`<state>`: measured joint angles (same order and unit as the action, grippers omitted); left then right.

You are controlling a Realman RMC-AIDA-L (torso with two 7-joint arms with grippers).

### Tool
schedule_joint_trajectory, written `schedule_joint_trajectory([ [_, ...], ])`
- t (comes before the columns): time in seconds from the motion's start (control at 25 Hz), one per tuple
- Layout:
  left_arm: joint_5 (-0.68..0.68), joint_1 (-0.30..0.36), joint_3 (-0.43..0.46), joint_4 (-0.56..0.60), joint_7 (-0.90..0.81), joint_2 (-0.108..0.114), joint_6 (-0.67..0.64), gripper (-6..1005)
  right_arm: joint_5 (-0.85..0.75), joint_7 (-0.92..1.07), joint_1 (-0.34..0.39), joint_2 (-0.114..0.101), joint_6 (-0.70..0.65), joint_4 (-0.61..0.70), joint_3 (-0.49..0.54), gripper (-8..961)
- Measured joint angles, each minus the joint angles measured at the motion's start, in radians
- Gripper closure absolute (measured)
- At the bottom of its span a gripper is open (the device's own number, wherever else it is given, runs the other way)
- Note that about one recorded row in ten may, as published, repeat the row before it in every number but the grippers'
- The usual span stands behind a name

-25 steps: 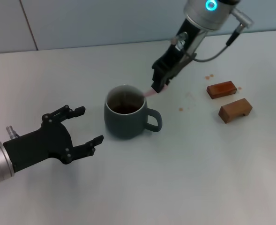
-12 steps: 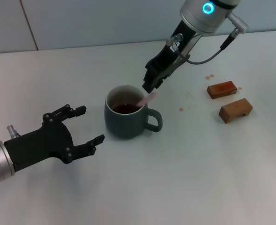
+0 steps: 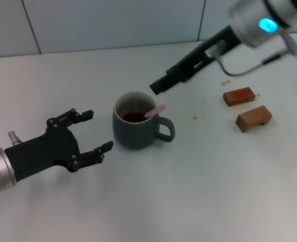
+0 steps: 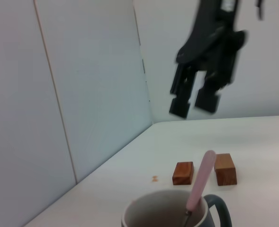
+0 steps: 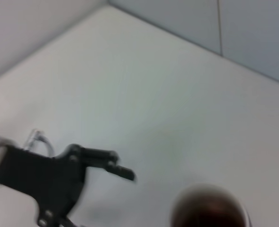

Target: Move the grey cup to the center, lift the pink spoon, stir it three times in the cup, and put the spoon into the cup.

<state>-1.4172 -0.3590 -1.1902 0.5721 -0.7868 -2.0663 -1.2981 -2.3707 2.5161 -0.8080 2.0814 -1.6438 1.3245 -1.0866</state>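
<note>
Grey cup (image 3: 136, 126): you have it on the white worktop (image 3: 198, 191), handle turned toward the wooden blocks (image 3: 253, 118), dark liquid inside.
Pink spoon (image 3: 155, 111): it stands in the cup — bowl down in the liquid, handle leaning on the rim on the handle side.
Right end effector (image 3: 157, 87): above and just behind the cup, fingers apart, holding nothing.
Left end effector (image 3: 94, 132): you see it low beside the cup, opposite the handle — fingers spread wide, not touching.
</note>
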Motion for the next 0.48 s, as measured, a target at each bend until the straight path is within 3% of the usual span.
schedule_joint_trajectory([
  [0.16, 0.0, 0.0, 0.005, 0.0, -0.002, 0.0, 0.0, 163, 0.246, -0.234, 0.323, 0.0, 0.126, 0.167, -0.084, 403],
  [0.28, 0.0, 0.0, 0.006, -0.001, -0.003, 0.0, 0.0, 163, 0.39, -0.452, 0.522, 0.003, 0.218, 0.162, -0.126, 349],
  [0.4, 0.0, 0.0, 0.006, -0.001, -0.009, 0.0, 0.002, 163, 0.548, -0.681, 0.648, 0.005, 0.268, 0.065, -0.136, 310],
  [0.48, 0.0, -0.002, 0.006, -0.001, -0.017, 0.0, 0.003, 163, 0.663, -0.811, 0.691, 0.004, 0.278, -0.021, -0.129, 304],
])
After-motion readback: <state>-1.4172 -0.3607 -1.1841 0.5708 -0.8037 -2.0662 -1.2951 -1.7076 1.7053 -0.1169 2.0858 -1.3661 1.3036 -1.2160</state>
